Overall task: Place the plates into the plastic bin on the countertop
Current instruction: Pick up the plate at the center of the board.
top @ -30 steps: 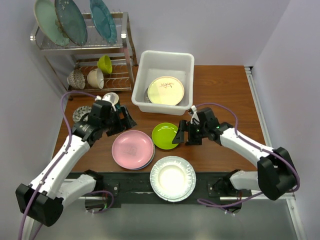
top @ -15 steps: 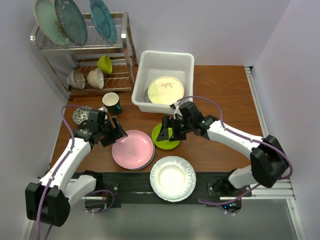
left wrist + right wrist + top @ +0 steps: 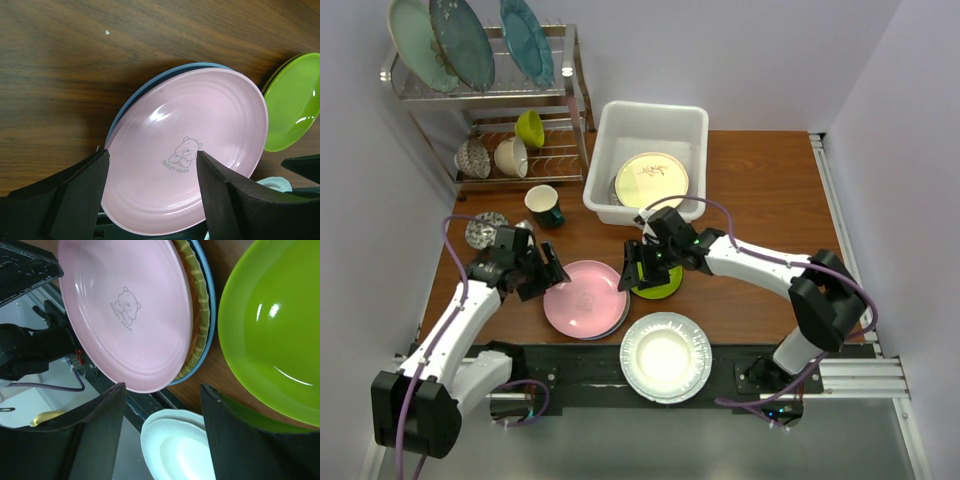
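Left wrist view is showing the left gripper (image 3: pixel 152 160) hovering low at the rim of the pink plate (image 3: pixel 200 115), fingers spread and holding nothing. That plate is topping a stack on the countertop (image 3: pixel 75 60). The right gripper (image 3: pixel 162 387), also spread and empty, is hanging beside the green plate (image 3: pixel 270 330). The bin (image 3: pixel 655 106) is sitting well behind both. A sound grip is likely needing one finger under the rim, one above, then a firm squeeze, with the arms taking turns.

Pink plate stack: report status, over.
Left gripper open at rim of pink plate. Right gripper open, low over edge of lime green plate. Neither plate lifted. Plastic bin holds a cream plate.
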Motion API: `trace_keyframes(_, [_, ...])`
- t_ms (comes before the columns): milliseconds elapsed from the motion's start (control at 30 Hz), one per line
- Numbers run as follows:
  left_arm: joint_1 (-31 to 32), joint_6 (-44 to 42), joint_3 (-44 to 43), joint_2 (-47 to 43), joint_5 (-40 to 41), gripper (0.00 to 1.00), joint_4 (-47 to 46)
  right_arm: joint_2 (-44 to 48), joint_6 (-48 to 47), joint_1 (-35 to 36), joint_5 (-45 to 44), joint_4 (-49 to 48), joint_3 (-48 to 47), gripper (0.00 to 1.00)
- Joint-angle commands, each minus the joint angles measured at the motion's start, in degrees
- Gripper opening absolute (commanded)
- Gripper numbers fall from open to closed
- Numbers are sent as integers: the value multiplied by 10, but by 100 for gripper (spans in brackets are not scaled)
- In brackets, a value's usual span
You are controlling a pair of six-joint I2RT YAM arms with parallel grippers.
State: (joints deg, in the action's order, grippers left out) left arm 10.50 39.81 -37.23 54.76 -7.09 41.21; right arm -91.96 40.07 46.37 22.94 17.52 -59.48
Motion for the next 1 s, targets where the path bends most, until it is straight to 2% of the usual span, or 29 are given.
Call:
trace_keyframes(0, [-5,-20,-21,-6,9,75,10,-28,-3,19,-43,34,-46,61])
trace_keyframes(467, [-5,-25,-14,-14,-3,75,5,-80,-9,38,-66,44,-65,49])
trace_keyframes(700, [-5,-26,-9,-17,-10,76,3,-91,-4,41,-76,43,-73,36])
trace_keyframes(867, [-5,-25,-2,-21,-14,76,0,-104,-3,43,-78,39,-76,33])
trace_keyframes(967, [-5,-25,-1,-23,-16,76,1,-106,-3,46,-90,41,-77,21])
